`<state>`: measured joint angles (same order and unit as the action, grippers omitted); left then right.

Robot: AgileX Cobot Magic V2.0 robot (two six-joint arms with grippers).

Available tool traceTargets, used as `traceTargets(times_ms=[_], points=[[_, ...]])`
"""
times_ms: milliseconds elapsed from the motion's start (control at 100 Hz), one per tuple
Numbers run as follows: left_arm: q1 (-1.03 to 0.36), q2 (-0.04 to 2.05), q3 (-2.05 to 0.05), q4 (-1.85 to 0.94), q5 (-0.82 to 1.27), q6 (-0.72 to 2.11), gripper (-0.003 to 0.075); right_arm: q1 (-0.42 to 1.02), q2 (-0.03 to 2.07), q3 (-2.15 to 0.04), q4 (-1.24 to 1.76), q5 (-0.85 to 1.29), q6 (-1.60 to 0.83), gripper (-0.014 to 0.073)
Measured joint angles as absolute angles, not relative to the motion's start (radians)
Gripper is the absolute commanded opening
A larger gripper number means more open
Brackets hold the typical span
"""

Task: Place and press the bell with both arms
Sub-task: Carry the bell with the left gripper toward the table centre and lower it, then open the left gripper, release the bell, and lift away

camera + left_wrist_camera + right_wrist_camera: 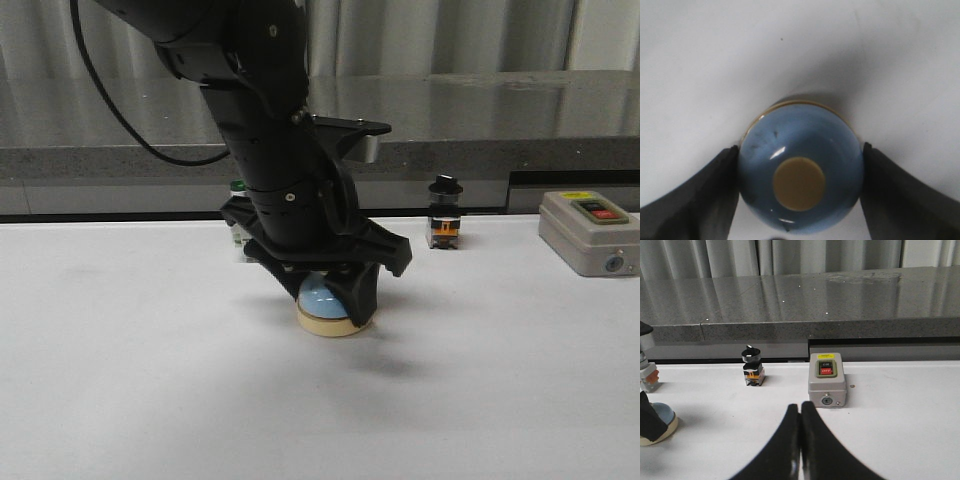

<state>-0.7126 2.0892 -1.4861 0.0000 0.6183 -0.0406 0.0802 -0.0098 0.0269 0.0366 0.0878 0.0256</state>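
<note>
The left gripper (800,187) pinches the light-blue dome bell with cream base (333,305) resting on the white table (120,380), so placing seems nearly done; the right gripper (800,412), fingers pressed together and empty, has yet to press the cream knob (800,183).

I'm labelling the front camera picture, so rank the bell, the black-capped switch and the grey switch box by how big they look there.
1. Grey switch box, largest.
2. Bell, though the left gripper covers part of it and it sits nearer the camera.
3. Black-capped switch, smallest.

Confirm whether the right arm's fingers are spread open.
No: the right fingers are pressed together, no gap between them, holding nothing.
</note>
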Motion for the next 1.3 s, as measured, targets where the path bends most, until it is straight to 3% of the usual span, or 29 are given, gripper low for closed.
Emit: traceTargets(times_ms=[140,210,350,600,860,1300], points=[[-0.713,2.089,-1.489,0.0,0.625,-0.041,0.0628,0.08,-0.01,0.027,0.037,0.088,0.026,-0.006],[-0.713,2.089,-1.489,0.0,0.625,-0.041,0.0715,0.08,-0.01,0.027,0.037,0.088,0.026,-0.006],[-0.713,2.089,-1.489,0.0,0.631,-0.041,0.0661,0.08,-0.01,0.028,0.037,0.088,0.026,-0.006],[-0.713,2.06,-1.493,0.0,0.647,-0.041,0.066,0.08,-0.01,0.028,0.037,0.088,0.026,-0.006],[-0.664,1.876,-1.457,0.0,0.639,-0.041,0.066,0.08,-0.01,0.028,0.037,0.088,0.026,-0.006],[-0.336,1.343,-0.975,0.0,0.435,-0.072,0.066,0.08,-0.01,0.028,0.037,0.088,0.026,-0.006]])
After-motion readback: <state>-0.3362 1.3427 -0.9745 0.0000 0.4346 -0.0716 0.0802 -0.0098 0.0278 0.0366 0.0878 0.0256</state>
